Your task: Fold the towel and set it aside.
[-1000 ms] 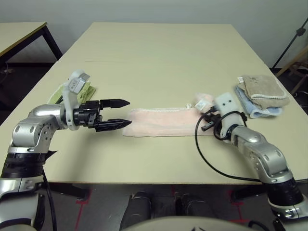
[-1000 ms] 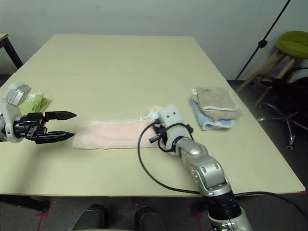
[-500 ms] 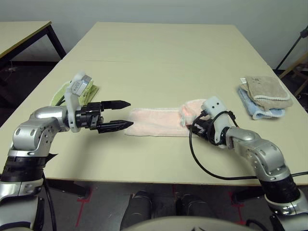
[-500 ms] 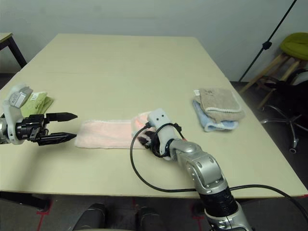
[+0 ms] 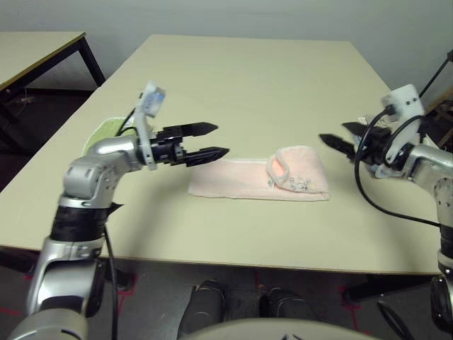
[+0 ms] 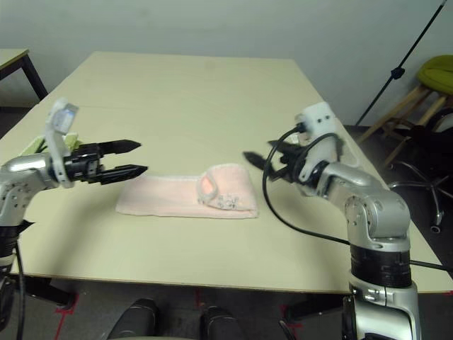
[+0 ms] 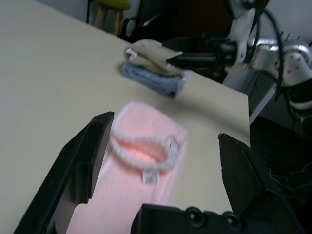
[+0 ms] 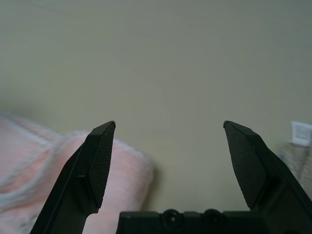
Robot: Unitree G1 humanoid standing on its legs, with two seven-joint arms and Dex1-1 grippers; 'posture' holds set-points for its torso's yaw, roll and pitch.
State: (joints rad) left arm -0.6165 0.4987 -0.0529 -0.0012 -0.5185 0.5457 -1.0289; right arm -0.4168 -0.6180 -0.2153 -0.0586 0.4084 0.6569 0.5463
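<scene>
Left eye view: the towel [image 5: 258, 182], pale pink, is lying as a long folded strip in the middle of the desk [image 5: 241, 85], its right end doubled back over itself. Both arms are hovering above the desk with jaws spread wide and holding nothing: the left gripper [image 5: 212, 140] just beside the strip's left end, the right gripper [image 5: 338, 142] near its right end.

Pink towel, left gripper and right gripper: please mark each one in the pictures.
Pink towel [image 5: 233, 185], left eye view: its flat middle part.
Left gripper [image 5: 221, 140], left eye view: between its open fingertips.
Right gripper [image 6: 256, 157], right eye view: between its open fingertips.
</scene>
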